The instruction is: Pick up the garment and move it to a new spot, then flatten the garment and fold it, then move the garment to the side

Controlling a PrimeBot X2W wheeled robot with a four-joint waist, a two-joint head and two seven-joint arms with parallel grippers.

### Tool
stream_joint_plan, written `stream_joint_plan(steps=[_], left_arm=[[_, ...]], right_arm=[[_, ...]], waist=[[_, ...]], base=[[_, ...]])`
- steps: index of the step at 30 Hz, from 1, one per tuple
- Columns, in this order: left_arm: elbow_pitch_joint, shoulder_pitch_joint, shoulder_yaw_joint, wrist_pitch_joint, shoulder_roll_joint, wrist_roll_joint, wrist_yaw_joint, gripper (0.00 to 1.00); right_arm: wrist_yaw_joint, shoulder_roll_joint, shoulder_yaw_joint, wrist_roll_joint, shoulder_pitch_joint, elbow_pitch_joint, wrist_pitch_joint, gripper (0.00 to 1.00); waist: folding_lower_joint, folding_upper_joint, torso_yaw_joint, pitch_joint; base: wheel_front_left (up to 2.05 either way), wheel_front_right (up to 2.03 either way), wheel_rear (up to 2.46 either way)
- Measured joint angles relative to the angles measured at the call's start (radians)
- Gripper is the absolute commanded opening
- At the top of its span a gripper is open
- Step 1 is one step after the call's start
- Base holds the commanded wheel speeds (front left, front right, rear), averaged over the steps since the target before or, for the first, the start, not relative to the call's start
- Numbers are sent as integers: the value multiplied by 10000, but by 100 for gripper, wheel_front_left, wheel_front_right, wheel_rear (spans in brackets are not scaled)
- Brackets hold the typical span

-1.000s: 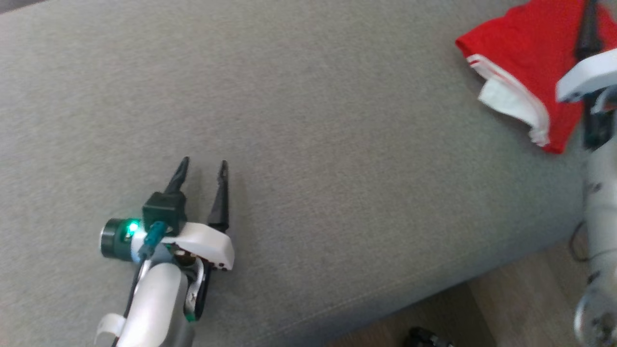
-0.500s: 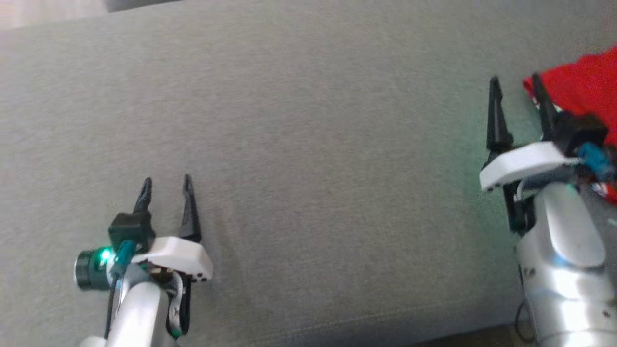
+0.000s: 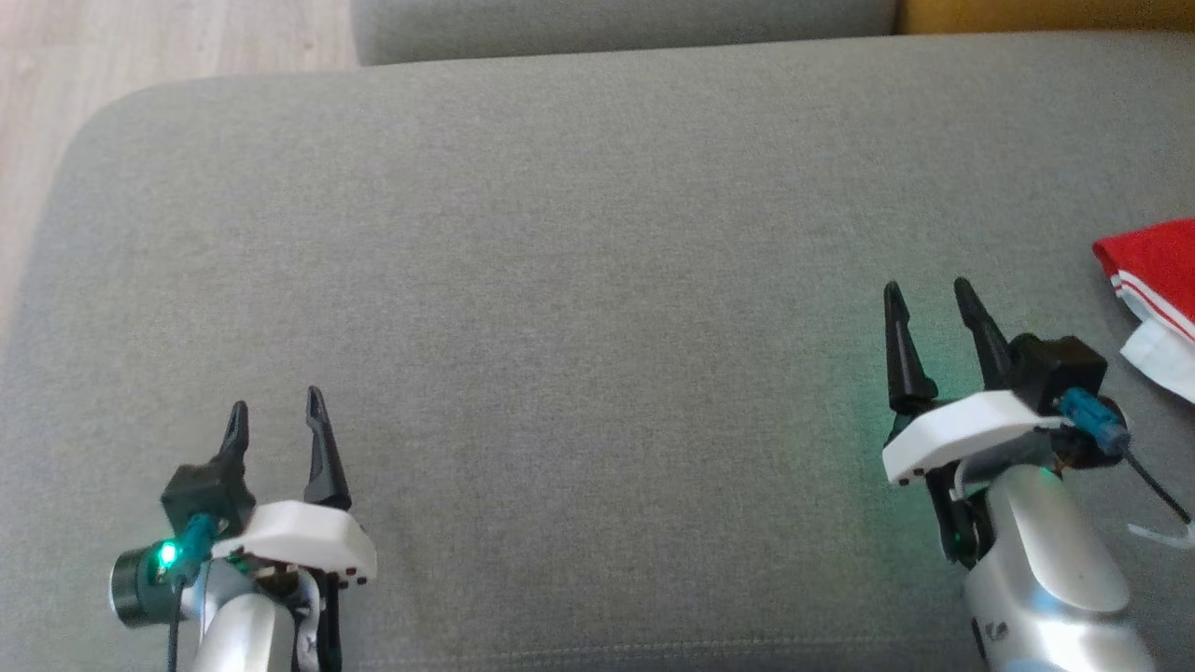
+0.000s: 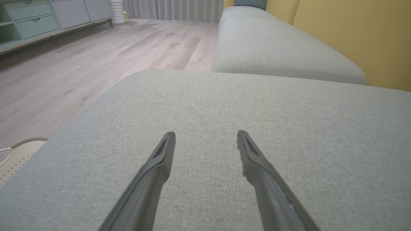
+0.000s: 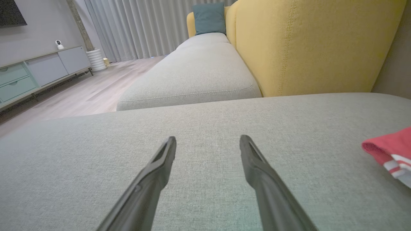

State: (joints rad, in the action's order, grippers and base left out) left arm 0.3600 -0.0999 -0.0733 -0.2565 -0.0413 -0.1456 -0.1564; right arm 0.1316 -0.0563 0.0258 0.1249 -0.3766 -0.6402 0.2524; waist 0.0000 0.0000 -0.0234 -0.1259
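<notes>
Left claw (image 3: 276,399) and right claw (image 3: 926,286) are hovering apart and empty, best steering clear of the garment (image 3: 1150,257) toward the cushion's (image 3: 597,280) right edge.

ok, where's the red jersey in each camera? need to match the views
Head view: jersey at the right edge, mid-height, right of the right gripper.
Right wrist view: right edge, lower half, lying on the grey cushion.
Left wrist view: bare grey cushion ahead of the left gripper.
Shared landmark: yellow backrest, toward the top right in all three.
</notes>
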Motion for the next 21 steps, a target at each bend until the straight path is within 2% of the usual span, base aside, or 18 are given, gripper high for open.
stream_joint_plan(steps=[10, 11, 15, 21], left_arm=[[17, 315, 194, 0, 0, -355, 566, 100], [107, 332, 188, 2, 6, -378, 591, 0], [905, 755, 178, 17, 142, -401, 602, 0], [947, 933, 199, 201, 150, -1026, 696, 0]], right_arm=[[0, 8, 280, 178, 214, -21, 0, 100], [0, 12, 278, 174, 224, -109, -6, 0], [0, 75, 280, 180, 959, -828, -63, 0], [0, 94, 230, 803, 1229, -769, -249, 0]], waist=[[0, 0, 151, 285], [0, 0, 150, 290], [0, 0, 154, 305], [0, 0, 157, 349]], base=[[0, 0, 0], [0, 0, 0], [0, 0, 0], [0, 0, 0]])
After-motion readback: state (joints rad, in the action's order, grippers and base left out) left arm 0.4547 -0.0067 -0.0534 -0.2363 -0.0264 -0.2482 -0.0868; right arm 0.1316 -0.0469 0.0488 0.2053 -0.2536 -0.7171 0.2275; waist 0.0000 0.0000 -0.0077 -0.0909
